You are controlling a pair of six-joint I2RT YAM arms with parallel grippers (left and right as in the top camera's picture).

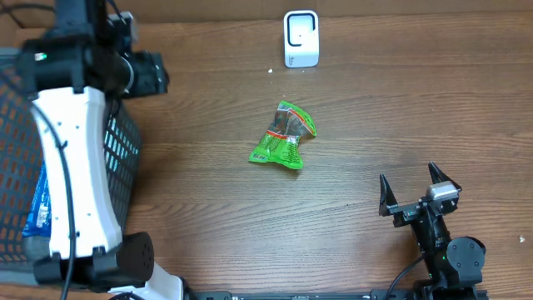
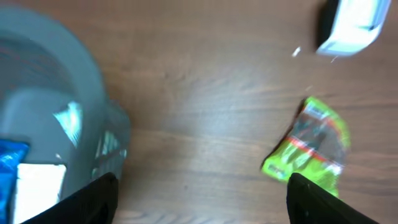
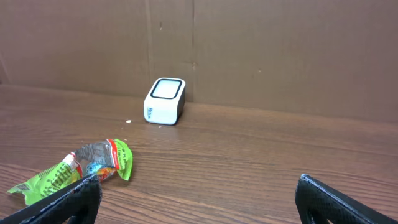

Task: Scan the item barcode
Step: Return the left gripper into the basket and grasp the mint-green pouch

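Observation:
The item, a crumpled green snack packet [image 1: 285, 137], lies flat on the wooden table near the middle, with no barcode that I can make out. The white box-shaped scanner [image 1: 301, 37] stands behind it by the back wall. My left gripper [image 2: 202, 186] is open and empty over the table beside the basket; the packet [image 2: 311, 146] lies just past its right finger and the scanner [image 2: 351, 25] is at the top right. Near the front right, my right gripper [image 1: 408, 179] is wide open and empty, facing the packet [image 3: 74, 168] and the scanner [image 3: 165, 101].
A grey mesh basket [image 1: 125, 142] fills the left edge under the left arm [image 1: 75, 142], with a blue packet [image 1: 37, 208] inside. A brown cardboard wall [image 3: 280, 56] closes off the back. A tiny white scrap [image 1: 270, 71] lies left of the scanner.

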